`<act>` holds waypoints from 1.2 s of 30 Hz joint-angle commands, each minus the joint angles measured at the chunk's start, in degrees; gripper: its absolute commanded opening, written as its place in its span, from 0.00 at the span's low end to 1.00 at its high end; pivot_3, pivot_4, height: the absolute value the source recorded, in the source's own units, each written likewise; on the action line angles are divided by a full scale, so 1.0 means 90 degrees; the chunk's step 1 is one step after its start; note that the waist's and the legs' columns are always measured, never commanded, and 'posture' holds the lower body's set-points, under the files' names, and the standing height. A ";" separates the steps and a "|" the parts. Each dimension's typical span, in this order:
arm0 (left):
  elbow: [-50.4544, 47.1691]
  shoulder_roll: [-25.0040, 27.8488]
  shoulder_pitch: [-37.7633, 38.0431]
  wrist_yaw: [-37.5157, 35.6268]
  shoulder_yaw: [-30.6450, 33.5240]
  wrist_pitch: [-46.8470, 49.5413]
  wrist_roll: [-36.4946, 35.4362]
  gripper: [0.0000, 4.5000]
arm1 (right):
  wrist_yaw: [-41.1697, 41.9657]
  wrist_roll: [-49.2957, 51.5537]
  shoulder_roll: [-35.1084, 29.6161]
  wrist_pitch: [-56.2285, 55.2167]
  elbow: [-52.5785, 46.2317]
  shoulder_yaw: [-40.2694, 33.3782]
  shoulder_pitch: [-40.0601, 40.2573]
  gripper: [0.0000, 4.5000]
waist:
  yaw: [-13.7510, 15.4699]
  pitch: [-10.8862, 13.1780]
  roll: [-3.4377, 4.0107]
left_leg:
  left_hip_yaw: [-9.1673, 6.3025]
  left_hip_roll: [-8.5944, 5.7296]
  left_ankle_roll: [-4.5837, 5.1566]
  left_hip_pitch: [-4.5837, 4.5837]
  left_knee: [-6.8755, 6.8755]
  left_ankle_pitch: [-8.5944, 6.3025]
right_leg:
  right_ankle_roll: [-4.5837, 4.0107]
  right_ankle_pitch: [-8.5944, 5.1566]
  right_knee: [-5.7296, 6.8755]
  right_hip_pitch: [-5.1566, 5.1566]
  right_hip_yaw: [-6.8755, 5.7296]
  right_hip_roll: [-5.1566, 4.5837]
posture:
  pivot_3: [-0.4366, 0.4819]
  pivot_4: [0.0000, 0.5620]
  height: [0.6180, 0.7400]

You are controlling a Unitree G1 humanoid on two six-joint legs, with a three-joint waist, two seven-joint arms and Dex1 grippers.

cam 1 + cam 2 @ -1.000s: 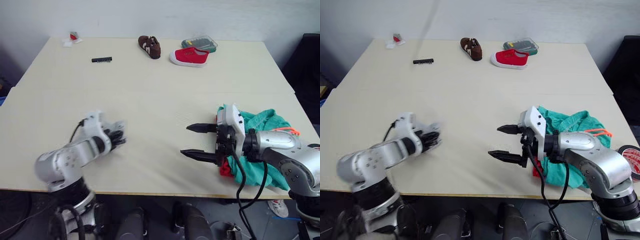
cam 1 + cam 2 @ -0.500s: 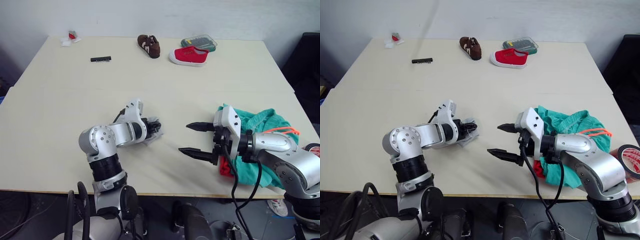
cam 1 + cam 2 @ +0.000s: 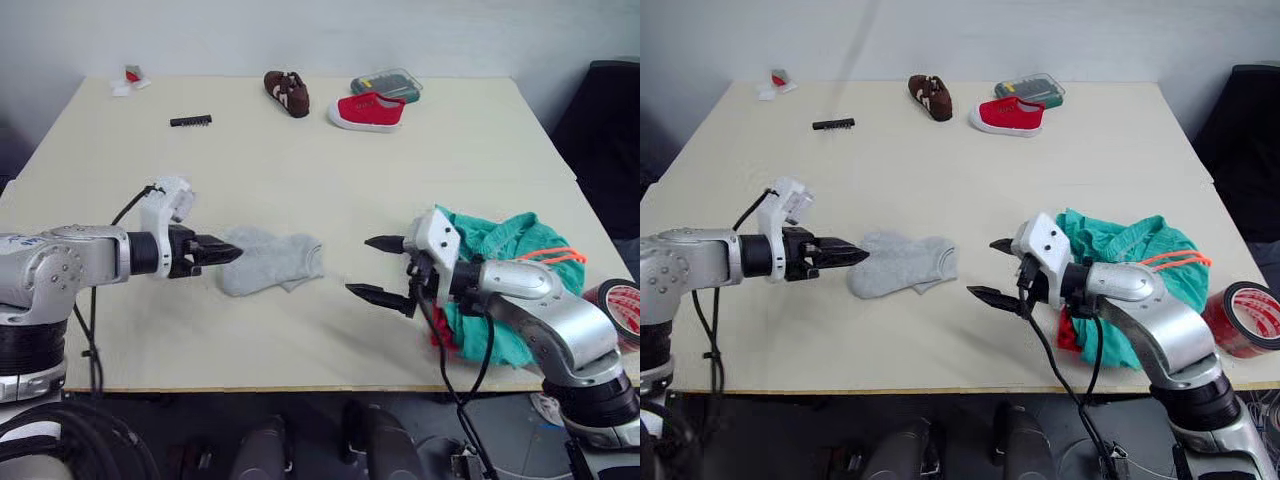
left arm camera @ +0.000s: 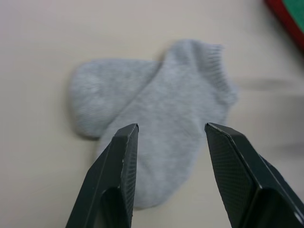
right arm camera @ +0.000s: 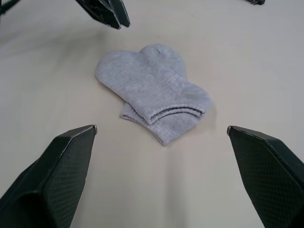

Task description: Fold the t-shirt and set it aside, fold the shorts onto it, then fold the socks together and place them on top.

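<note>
1. Risk, as a judgement: socks [image 3: 270, 262] lying one over the other mid-bench, not yet on the pile; a pinch on the top layer alone could pull the pair apart during the lift.
2. Second risk: green shorts [image 3: 505, 270] bunched loosely near the right edge of the bench [image 3: 300, 150], red t-shirt [image 3: 441, 337] peeking from beneath; an untidy pile, apt to shed anything set on top.
3. Left hand [image 4: 168, 137]: fingers moderately apart, empty, tips just left of the socks, not touching.
4. Right hand [image 3: 382, 270]: fingers wide apart, empty, right of the socks, beside the shorts.
</note>
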 commanded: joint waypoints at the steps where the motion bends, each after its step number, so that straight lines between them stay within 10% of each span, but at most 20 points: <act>1: 0.1221 -0.0057 -0.0498 -0.0643 -0.0595 -0.1359 0.0912 0.52 | 0.0083 -0.0494 0.0299 -0.0548 0.0377 0.0417 -0.0265 1.00 | 0.0027 0.0000 -0.0001 | 0.0000 0.0000 0.0002 -0.0005 0.0002 0.0001 | 0.0002 0.0002 -0.0001 -0.0002 -0.0001 0.0000 | 0.48 0.27 1.00; 9: 0.3420 -0.0620 -0.1331 -0.1501 -0.1350 -0.3165 0.2282 0.43 | -0.0199 -0.1210 0.1386 -0.0708 0.1860 0.1033 -0.0678 1.00 | -0.0007 -0.0001 -0.0004 | 0.0008 0.0004 0.0049 -0.0023 0.0005 0.0023 | 0.0004 0.0004 0.0009 -0.0006 -0.0015 0.0005 | 0.48 0.27 1.00; 15: 0.4301 -0.1053 -0.1718 -0.1788 -0.1316 -0.3570 0.2672 0.02 | -0.0372 -0.1620 0.1939 -0.0867 0.2603 0.1101 -0.0935 0.54 | -0.0134 -0.0001 -0.0004 | 0.0008 0.0002 0.0065 -0.0030 0.0011 0.0024 | 0.0013 0.0009 0.0011 -0.0007 -0.0014 0.0002 | 0.48 0.27 1.00; 22: 0.4748 -0.1282 -0.1809 -0.2053 -0.1339 -0.3789 0.3076 0.00 | -0.0325 -0.1965 0.2208 -0.0936 0.2997 0.1175 -0.1002 0.01 | -0.0158 -0.0001 -0.0004 | 0.0008 0.0004 0.0065 -0.0024 0.0014 0.0025 | 0.0013 0.0009 0.0020 -0.0007 -0.0012 0.0002 | 0.48 0.27 1.00; 36: 0.2211 -0.0558 0.0026 -0.2176 -0.0696 -0.2360 0.2719 0.00 | 0.0872 -0.1795 0.1544 -0.1085 0.2672 0.1100 -0.0984 0.01 | -0.0315 -0.0002 -0.0004 | 0.0010 0.0005 0.0065 -0.0016 0.0011 0.0024 | 0.0013 0.0009 0.0026 -0.0005 -0.0003 -0.0002 | 0.48 0.27 1.00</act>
